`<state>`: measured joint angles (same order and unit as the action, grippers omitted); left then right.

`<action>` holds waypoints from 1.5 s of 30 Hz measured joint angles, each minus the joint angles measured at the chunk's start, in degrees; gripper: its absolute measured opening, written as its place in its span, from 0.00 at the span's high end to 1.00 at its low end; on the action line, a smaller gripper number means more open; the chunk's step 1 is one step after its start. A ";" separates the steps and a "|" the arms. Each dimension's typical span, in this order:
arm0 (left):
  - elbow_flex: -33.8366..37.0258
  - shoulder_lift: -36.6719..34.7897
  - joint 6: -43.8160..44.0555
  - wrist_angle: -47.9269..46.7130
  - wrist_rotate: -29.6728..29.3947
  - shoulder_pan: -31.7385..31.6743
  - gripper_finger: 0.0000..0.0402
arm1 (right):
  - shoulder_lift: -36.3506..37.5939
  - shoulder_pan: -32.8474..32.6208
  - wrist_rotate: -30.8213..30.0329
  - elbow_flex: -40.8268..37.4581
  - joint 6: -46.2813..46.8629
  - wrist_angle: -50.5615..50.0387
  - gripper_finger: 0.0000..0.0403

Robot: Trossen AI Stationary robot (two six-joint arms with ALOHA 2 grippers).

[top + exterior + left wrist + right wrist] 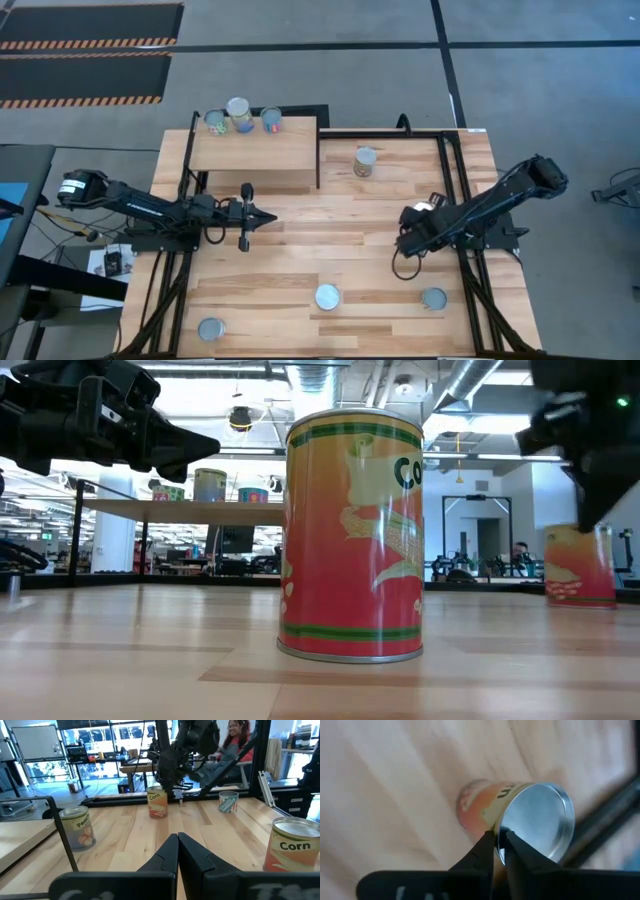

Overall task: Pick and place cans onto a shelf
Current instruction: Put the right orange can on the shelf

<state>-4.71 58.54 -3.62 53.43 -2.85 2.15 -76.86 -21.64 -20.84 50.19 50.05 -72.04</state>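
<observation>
Below the closed right end effector (499, 845) stands an orange-red can (520, 817) — silver-topped.

Orange corn can (352, 535) upright on table (120, 660), second can (578, 565) behind

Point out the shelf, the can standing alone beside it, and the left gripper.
shelf (255, 155): high view, bare middle of its flat top.
lone can (365, 160): high view, its silver top.
left gripper (272, 219): high view, the tip where its jaws meet, closed and empty.
</observation>
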 joint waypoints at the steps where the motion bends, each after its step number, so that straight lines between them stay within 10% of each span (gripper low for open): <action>1: 0.00 0.00 -0.06 0.00 0.00 0.00 1.00 | 0.00 0.21 0.16 1.00 -1.05 1.11 0.88; 11: -0.02 0.00 -0.65 0.00 -0.15 0.00 1.00 | -4.12 0.91 -3.03 11.28 -20.85 19.98 0.99; 28: -0.02 0.01 -0.19 -0.16 -0.13 0.01 1.00 | -30.97 10.96 -1.00 39.02 -51.33 23.01 0.98; 45: -0.04 0.02 -0.13 -0.10 -0.09 0.01 1.00 | -40.58 16.50 5.40 48.81 -58.28 25.40 0.83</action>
<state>-4.75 58.57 -3.75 53.33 -2.94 2.16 -117.44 -5.14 -15.45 99.00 -8.23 -46.64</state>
